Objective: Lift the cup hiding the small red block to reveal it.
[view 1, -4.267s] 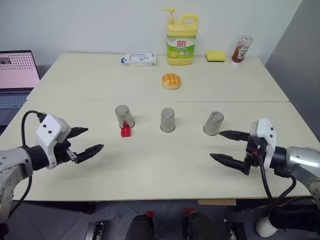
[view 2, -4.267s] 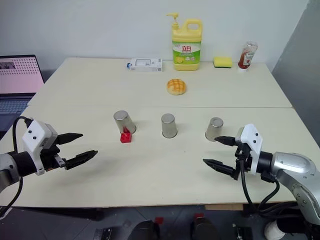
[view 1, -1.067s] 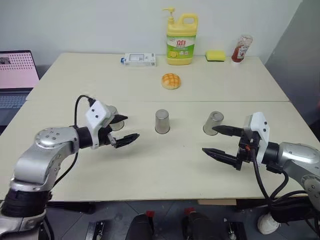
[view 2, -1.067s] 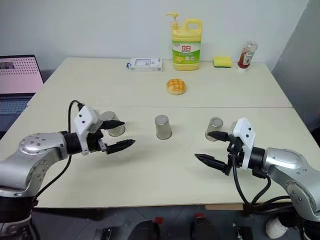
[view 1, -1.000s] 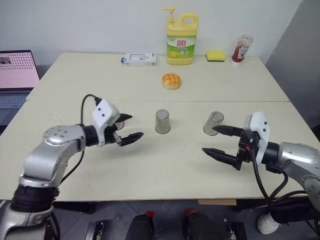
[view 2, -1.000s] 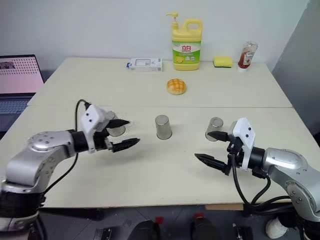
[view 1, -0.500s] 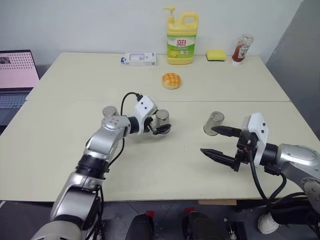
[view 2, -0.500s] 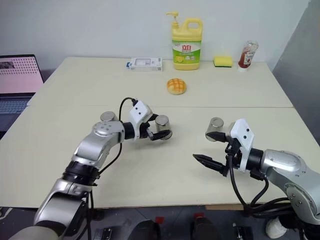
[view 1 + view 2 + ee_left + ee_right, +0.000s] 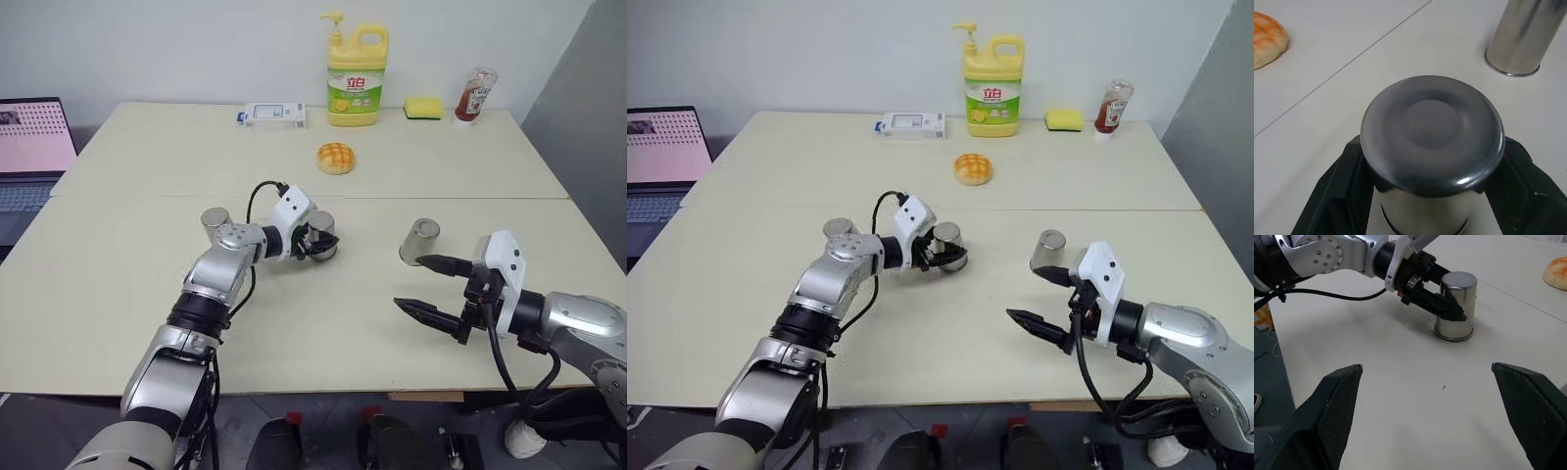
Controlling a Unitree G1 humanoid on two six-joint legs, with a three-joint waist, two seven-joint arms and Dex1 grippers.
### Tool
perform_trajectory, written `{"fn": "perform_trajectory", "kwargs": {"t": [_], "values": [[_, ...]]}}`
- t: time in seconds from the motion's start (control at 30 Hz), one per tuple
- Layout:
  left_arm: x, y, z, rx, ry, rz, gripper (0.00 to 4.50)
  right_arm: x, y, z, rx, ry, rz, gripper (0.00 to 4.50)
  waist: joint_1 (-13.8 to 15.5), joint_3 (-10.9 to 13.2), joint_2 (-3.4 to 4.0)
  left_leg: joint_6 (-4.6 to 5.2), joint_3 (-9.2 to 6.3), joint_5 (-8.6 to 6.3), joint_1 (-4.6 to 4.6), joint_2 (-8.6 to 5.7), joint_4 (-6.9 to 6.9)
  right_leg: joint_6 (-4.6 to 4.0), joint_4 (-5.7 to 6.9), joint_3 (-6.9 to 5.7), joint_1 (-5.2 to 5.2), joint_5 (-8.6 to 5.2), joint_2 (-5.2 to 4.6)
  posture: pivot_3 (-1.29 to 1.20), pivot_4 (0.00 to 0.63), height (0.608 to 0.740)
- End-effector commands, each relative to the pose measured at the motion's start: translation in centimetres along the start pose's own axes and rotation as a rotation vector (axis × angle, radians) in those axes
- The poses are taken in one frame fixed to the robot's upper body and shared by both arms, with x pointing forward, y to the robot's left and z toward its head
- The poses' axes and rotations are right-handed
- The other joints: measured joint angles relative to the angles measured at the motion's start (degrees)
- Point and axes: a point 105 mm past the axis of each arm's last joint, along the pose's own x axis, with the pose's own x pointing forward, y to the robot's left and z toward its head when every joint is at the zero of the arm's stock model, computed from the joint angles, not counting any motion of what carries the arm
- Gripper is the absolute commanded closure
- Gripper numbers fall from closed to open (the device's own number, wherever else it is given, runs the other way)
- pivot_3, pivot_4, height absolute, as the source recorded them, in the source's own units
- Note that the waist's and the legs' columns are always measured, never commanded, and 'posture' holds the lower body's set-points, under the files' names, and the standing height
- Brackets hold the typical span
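Three silvery metal cups stand upside down in a row on the table: a left cup point(image 9: 215, 217), a middle cup point(image 9: 323, 228) and a right cup point(image 9: 419, 240). My left gripper point(image 9: 317, 247) is shut on the middle cup point(image 9: 1432, 127), one black finger on each side of its wall, and the cup rests on the table. My right gripper point(image 9: 409, 282) hangs open just in front of the right cup, with nothing between its fingers. The small red block is hidden; I cannot tell which cup covers it.
At the back of the table stand a yellow dish-soap bottle point(image 9: 356, 73), a yellow sponge point(image 9: 423, 107), a red sauce bottle point(image 9: 473, 95) and a white device point(image 9: 274, 117). A bun point(image 9: 335, 158) lies behind the cups. A laptop point(image 9: 34, 147) sits far left.
My left gripper has swung right from beside the left cup to the middle cup and closed its fingers on it. The right gripper has stayed put and open.
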Motion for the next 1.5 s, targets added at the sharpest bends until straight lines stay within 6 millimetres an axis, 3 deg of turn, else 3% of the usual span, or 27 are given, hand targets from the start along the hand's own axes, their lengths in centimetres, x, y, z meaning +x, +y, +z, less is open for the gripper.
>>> {"fn": "perform_trajectory", "kwargs": {"t": [0.03,0.13,0.3,0.7,0.73,0.77,0.9,1.23,1.4,1.5], "values": [[-1.9,0.9,3.9,0.083,-0.100,0.083,1.77,-0.3,0.5,1.1,-0.040,-0.044,0.010,0.00,0.01,0.00,0.00,0.00,0.00,0.00,0.00,0.00,0.00,0.00,0.00,0.00,0.00,0.00,0.00,0.00,0.150,0.740],[-4.0,1.3,4.2,0.078,-0.100,0.172,1.77,-0.5,0.5,0.9,-0.037,-0.042,0.006,0.00,-0.31,0.01,-0.01,-0.03,0.01,0.01,0.00,0.05,0.00,0.00,0.00,0.04,-0.01,0.00,-0.02,0.00,0.150,0.740],[-6.2,1.9,1.4,-0.008,-0.028,0.316,1.77,-0.4,0.6,0.7,-0.028,-0.040,0.014,0.00,-0.21,-0.02,0.04,-0.09,-0.02,0.04,0.07,0.09,-0.06,0.00,0.01,0.03,0.03,0.00,-0.04,0.00,0.150,0.740],[-6.0,3.1,-2.9,-0.148,0.054,0.411,1.77,0.0,0.3,1.0,-0.038,-0.041,0.046,0.00,0.85,0.00,-0.01,0.05,-0.06,-0.02,0.06,0.02,0.05,0.09,0.09,0.00,0.04,0.06,-0.05,0.00,0.150,0.740],[-6.1,3.3,-3.2,-0.156,0.058,0.424,1.07,0.0,0.3,1.0,-0.038,-0.041,0.047,0.00,0.86,0.00,-0.01,0.05,-0.06,-0.02,0.06,0.02,0.04,0.09,0.08,0.00,0.04,0.06,-0.05,0.00,0.150,0.740],[-6.2,3.4,-3.3,-0.160,0.059,0.433,0.97,0.0,0.3,1.0,-0.038,-0.042,0.046,0.00,0.84,0.00,-0.01,0.05,-0.05,-0.02,0.06,0.02,0.04,0.09,0.08,0.01,0.04,0.06,-0.05,0.00,0.150,0.740],[-6.4,3.6,-2.5,-0.170,0.021,0.429,0.03,0.0,0.4,1.0,-0.038,-0.040,0.048,0.00,0.94,0.00,-0.01,0.06,-0.06,-0.02,0.05,0.03,0.04,0.09,0.07,0.00,0.04,0.06,-0.05,0.00,0.150,0.740],[-11.1,3.9,3.6,-0.024,-0.134,0.474,0.03,0.0,0.4,1.8,-0.028,-0.074,0.067,0.00,0.90,0.01,-0.02,0.01,-0.05,0.00,0.05,0.07,0.01,0.09,0.05,0.02,0.03,0.06,-0.06,0.00,0.150,0.740],[-13.6,3.4,3.7,0.029,-0.054,0.453,0.03,-0.2,0.0,2.1,-0.035,-0.076,0.067,0.00,0.81,0.01,-0.01,0.02,-0.03,0.00,0.07,0.05,0.01,0.09,0.03,0.04,0.04,0.06,-0.07,0.00,0.150,0.740],[-16.6,1.7,2.6,0.045,0.000,0.336,0.03,-0.5,-0.3,1.9,-0.044,-0.057,0.070,0.00,0.63,0.02,0.00,0.02,-0.02,-0.01,0.07,0.07,0.00,0.09,0.02,0.03,0.02,0.06,-0.07,0.00,0.150,0.740]]}}
